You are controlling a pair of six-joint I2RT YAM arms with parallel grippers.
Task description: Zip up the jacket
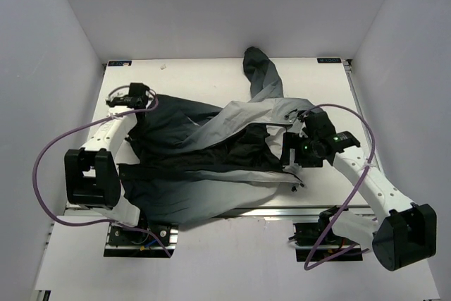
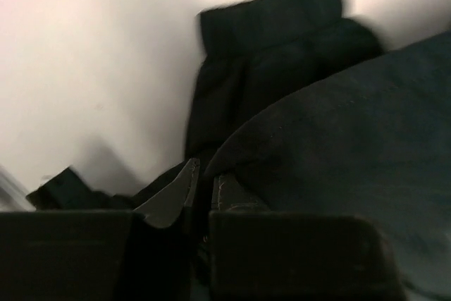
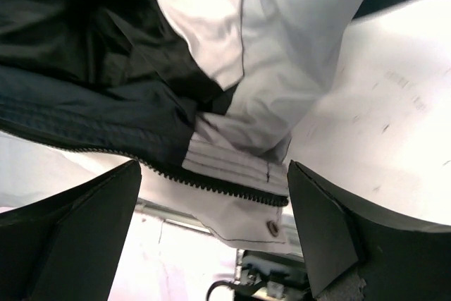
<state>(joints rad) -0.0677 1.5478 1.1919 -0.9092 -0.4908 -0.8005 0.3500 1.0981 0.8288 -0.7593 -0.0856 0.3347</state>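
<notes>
On a white table (image 1: 204, 75) the jacket (image 1: 211, 132) lay unzipped, zipping not begun; left gripper (image 2: 201, 192) pinched fabric near the far-left corner, right gripper (image 3: 215, 230) gaped empty over the zipper (image 3: 211, 182).

A robot lab test cell. White panels (image 1: 49, 47) box the table's (image 1: 204, 75) far and side edges; arm bases (image 1: 137, 234) sit at its near edge.

My left hand (image 2: 200, 177) is reached out to the far left with its fingers pinched nearly together. My right hand (image 3: 213, 174) angles inward, fingers spread wide.
</notes>
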